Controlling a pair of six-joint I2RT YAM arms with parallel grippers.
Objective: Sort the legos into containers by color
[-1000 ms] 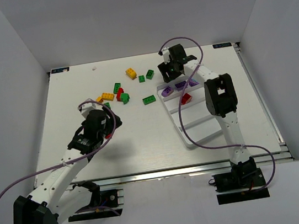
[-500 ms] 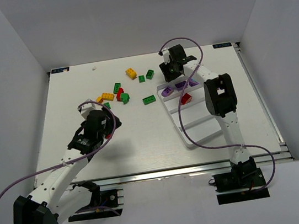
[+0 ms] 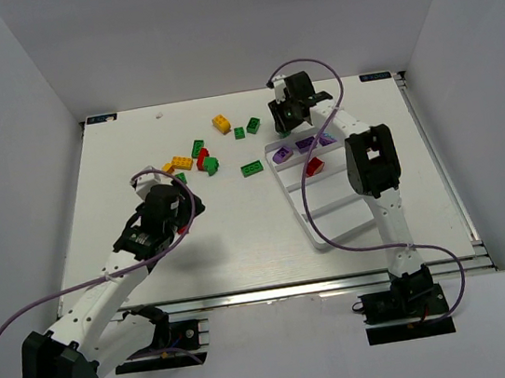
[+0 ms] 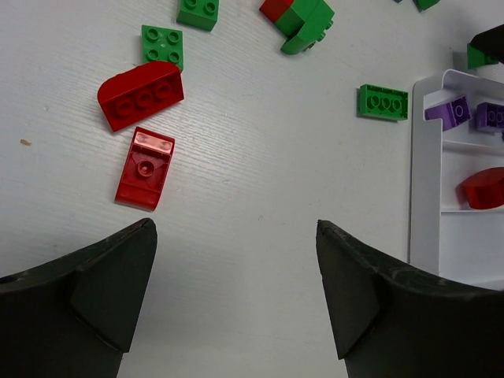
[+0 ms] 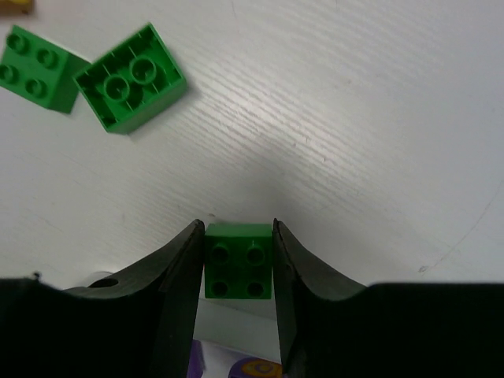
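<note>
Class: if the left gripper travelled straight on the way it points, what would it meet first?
Most likely the bare table: the left gripper aims at open surface, its line passing beside the red sloped brick, not over it. Depth is unclear.

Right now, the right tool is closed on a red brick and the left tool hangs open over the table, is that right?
Not quite: the right tool is closed on a green brick, not a red one, as the right wrist view shows. The left tool does hang open over the table.
</note>
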